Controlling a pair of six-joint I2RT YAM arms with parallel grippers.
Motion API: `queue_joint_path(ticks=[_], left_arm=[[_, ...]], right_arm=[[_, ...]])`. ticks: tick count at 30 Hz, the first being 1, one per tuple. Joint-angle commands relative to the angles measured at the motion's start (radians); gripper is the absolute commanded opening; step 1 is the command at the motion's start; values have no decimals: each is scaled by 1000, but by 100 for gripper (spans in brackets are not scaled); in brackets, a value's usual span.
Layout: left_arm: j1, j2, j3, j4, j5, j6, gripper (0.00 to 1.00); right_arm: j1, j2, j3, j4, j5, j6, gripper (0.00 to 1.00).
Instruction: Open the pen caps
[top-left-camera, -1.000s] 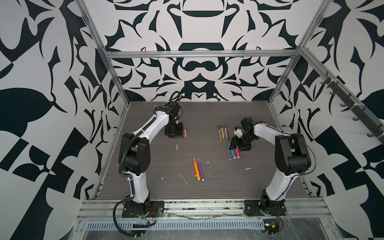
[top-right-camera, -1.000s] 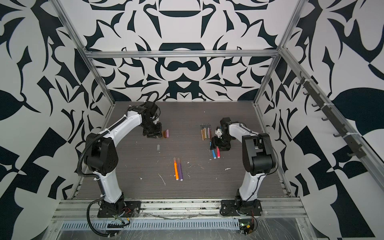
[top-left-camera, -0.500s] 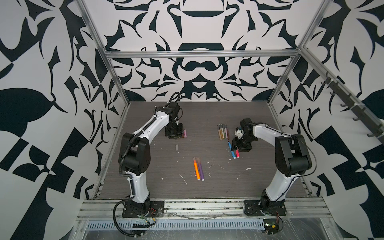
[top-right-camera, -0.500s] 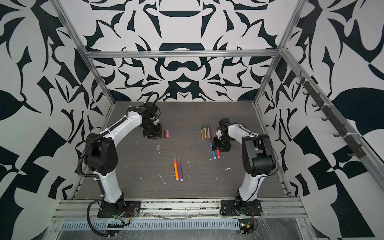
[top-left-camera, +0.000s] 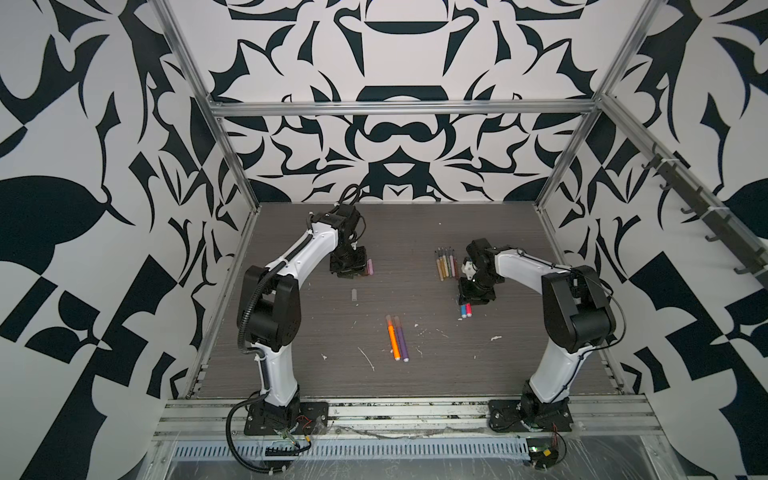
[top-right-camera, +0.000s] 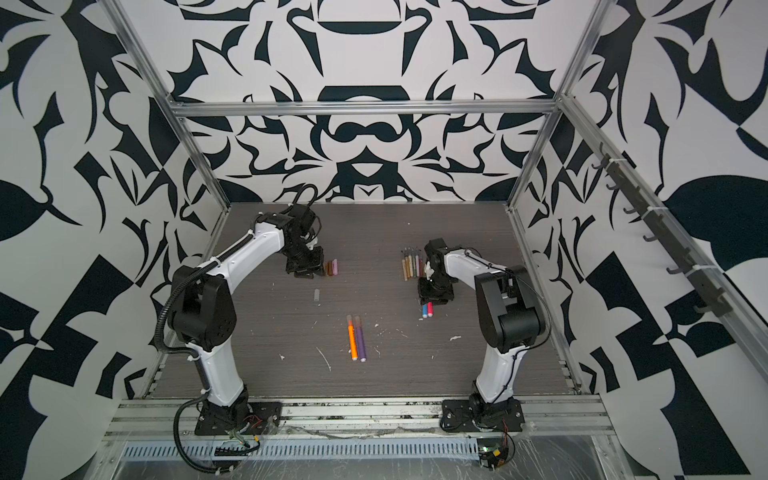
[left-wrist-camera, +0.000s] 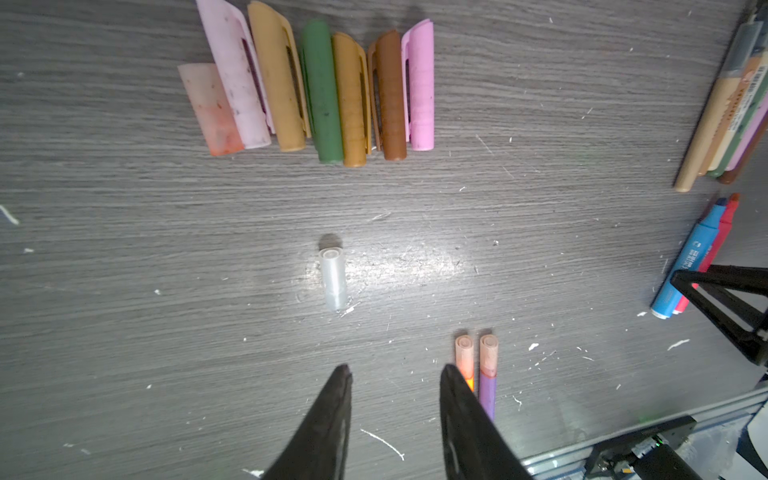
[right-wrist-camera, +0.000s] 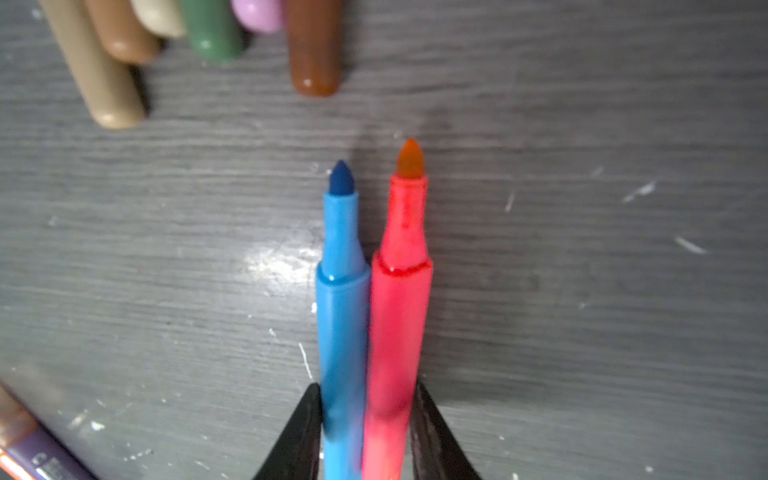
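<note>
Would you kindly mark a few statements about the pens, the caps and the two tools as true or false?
1. The blue pen and pink pen between the right tool's fingers are both uncapped. True.
2. The left tool holds the clear cap. False: its jaws stand apart with nothing between them, and the cap lies alone on the table.
3. The orange pen and purple pen wear their caps. True.
4. The green cap lies at one end of the row of loose caps. False: it sits mid-row, with a tan cap on each side.
</note>
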Motion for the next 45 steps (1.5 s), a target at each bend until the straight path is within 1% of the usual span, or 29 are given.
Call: queue_joint_path(ticks=[1,5,12,17,22,28,31,35,38,41,45], left_arm=[[3,-18,-5,-35,4,2,39],[3,-16,-4,-36,5,7,39],[4,-26,-14,-35,4,11,39],[4,-35,-24,-33,6,13,39],[3,-47,-37,-29,1,11,40],[10,-53,-52,-16,13,0,40],[39,-60,-73,6,40,-24,41],[110,-76,-108,35,64,-52,41],[156,-75,-128,47,63,-53,41],[209,-58,-144,68,101,-51,41],[264,-28,-140,87,123,-46,39]], right_arm=[[19,-2,12,-23,60,34,34],[60,-3,9,-24,61,60,32],[152,-13,11,1,29,160,32],[182,10,28,3,27,182,32],[184,16,25,1,28,180,38],[184,2,26,-4,28,166,47],[184,-7,33,-11,27,155,50],[182,-44,48,-21,39,143,53],[181,-75,78,-49,60,128,54],[173,-114,111,-72,87,118,54],[130,-164,135,-82,84,117,53]])
